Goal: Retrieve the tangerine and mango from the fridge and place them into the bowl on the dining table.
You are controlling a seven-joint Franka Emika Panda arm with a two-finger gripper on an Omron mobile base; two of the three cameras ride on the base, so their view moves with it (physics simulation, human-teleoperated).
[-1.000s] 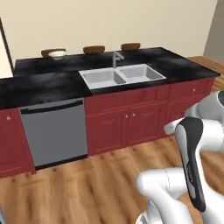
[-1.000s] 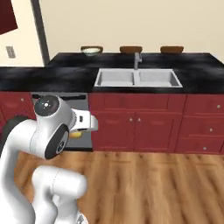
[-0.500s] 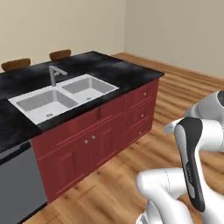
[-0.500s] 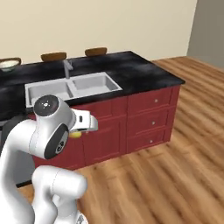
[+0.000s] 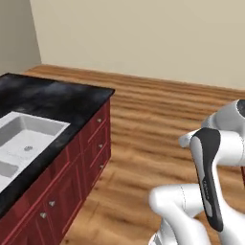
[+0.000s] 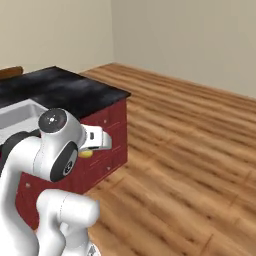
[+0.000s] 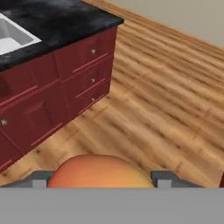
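Your tool (image 7: 101, 180) sits at the bottom edge of the hand view; its fingertips (image 7: 162, 177) are mostly cut off, set apart on either side of the mango (image 7: 99, 172), pinching it; only the fruit's orange-yellow top shows. In the right base view the mango (image 6: 86, 154) is a small yellow sliver under the wrist, left of centre; the arm is folded close to its body. The worktop (image 5: 57, 98) runs off the left edge; the sink (image 5: 24, 139) is cut off at lower left; wooden floor (image 6: 190, 150) to the right.
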